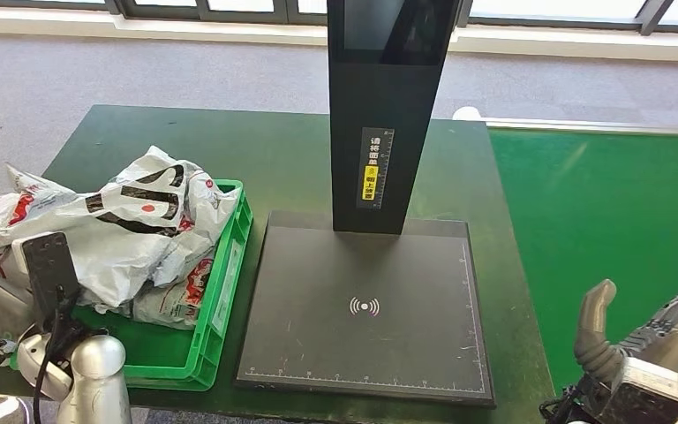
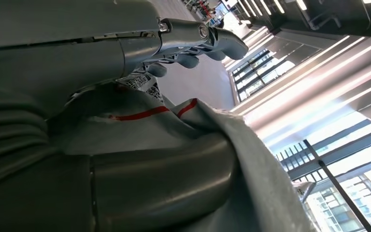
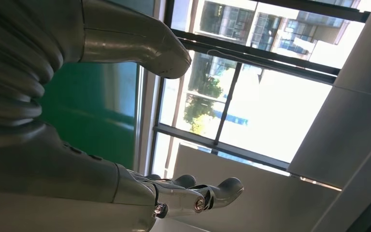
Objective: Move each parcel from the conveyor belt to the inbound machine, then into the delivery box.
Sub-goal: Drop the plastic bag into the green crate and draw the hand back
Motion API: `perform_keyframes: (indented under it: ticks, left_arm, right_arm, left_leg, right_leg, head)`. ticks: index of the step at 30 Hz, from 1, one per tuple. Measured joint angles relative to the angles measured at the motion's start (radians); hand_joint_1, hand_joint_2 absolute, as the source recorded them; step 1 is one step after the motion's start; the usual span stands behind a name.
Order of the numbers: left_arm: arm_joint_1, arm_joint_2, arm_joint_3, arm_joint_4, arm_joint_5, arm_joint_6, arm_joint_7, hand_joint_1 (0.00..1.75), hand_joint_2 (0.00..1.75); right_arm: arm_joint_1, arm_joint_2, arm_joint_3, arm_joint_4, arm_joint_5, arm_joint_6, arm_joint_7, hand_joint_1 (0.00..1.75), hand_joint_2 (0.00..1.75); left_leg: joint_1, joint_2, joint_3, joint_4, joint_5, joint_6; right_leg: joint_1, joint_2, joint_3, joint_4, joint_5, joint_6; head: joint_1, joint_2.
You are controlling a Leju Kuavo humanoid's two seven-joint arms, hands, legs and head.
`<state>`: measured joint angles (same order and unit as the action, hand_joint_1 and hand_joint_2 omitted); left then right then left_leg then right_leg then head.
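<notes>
A grey parcel (image 2: 183,125) is gripped by the left hand (image 2: 193,41) at the near left, by the parcels (image 1: 132,225) heaped in the green box (image 1: 225,265). The right hand (image 1: 649,340) is held empty, fingers apart, over the belt (image 1: 600,203). Scanner (image 1: 366,305) is bare.

Our right hand (image 3: 125,121) over the conveyor belt (image 3: 92,111)

We see the hand holding nothing, thumb (image 3: 140,41) and fingers (image 3: 212,191) spread apart, the green belt surface between them and windows (image 3: 251,92) beyond the fingertips.
</notes>
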<state>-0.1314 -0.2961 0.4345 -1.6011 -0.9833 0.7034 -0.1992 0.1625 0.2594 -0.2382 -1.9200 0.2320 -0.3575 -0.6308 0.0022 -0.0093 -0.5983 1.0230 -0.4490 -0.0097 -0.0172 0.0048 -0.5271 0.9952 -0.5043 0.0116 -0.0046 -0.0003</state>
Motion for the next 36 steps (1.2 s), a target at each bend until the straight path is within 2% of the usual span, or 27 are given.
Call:
perform_keyframes:
  ticks: [23, 34, 36]
  left_arm:
    - [0.004, -0.002, 0.013, -0.017, -0.052, 0.0, 0.013, 0.0, 0.0]
    - [0.005, -0.002, 0.013, -0.036, 0.02, 0.0, -0.032, 0.0, 0.0]
    - [0.006, -0.002, 0.01, -0.04, 0.072, 0.0, -0.07, 0.0, 0.87]
  right_arm:
    - [-0.001, 0.013, -0.039, 0.0, 0.008, 0.028, 0.004, 0.0, 1.75]
    - [-0.003, 0.014, -0.045, 0.0, 0.012, 0.035, 0.004, 0.0, 1.75]
    - [-0.004, 0.014, -0.045, 0.0, 0.013, 0.037, 0.003, 0.0, 1.75]
  left_leg:
    - [0.0, 0.0, 0.0, 0.0, 0.0, 0.0]
    - [0.0, 0.0, 0.0, 0.0, 0.0, 0.0]
    - [0.0, 0.0, 0.0, 0.0, 0.0, 0.0]
  right_leg:
    - [0.0, 0.0, 0.001, 0.0, 0.0, 0.0]
    - [0.0, 0.0, 0.001, 0.0, 0.0, 0.0]
    - [0.0, 0.0, 0.001, 0.0, 0.0, 0.0]
  head:
    - [0.0, 0.0]
    - [0.0, 0.0]
    - [0.0, 0.0]
